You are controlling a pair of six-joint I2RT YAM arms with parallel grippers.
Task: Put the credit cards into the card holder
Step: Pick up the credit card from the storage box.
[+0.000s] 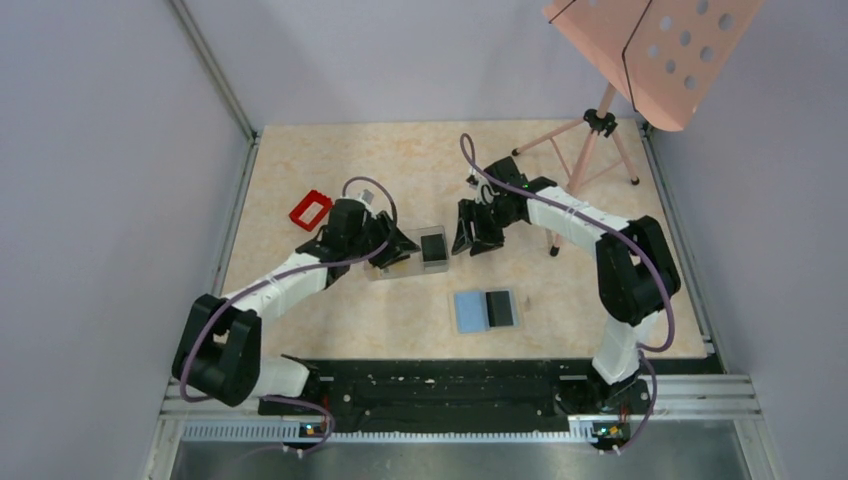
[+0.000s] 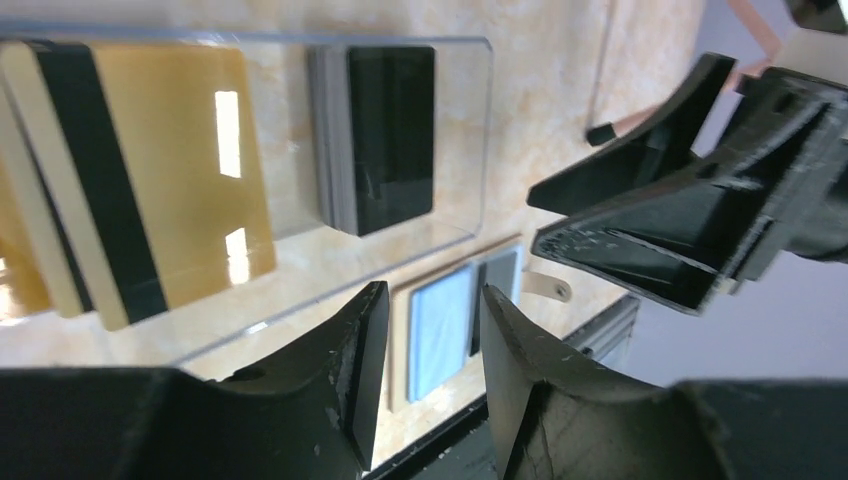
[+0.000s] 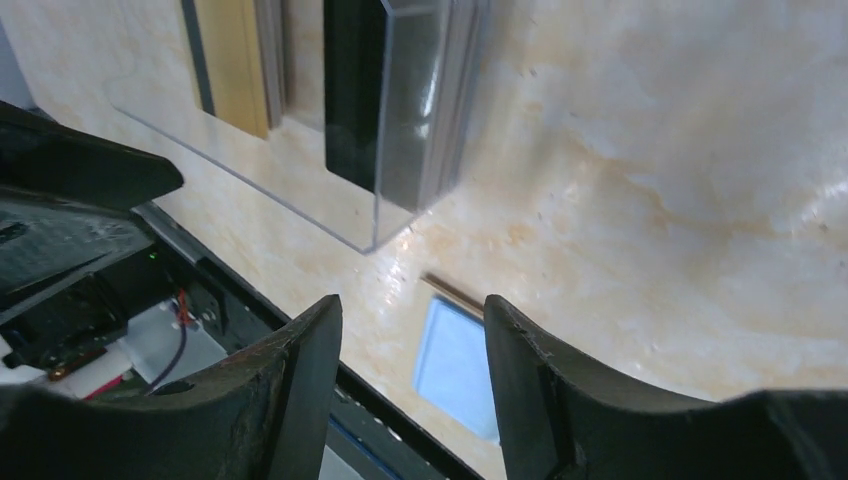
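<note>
The black cards stand as a thick stack at the right end of the clear box. The gold cards, with a dark stripe, lie at its left end. In the top view the stack is between the two arms. It is at 3 o'clock from the left gripper and at 9 o'clock from the right gripper, and both are near to it. The long axis of the stack seems to run from 12 to 6 o'clock.

Both grippers have their fingers apart and nothing is between them.

The card holder lies open and flat at about 5 o'clock from the box, apart from it. Its pale blue lining looks soft, and one black card is on its right half.

The cards are thin, glossy and hard, and the box walls are smooth. I think a pinch on the stack's edges must come from above the walls.
</note>
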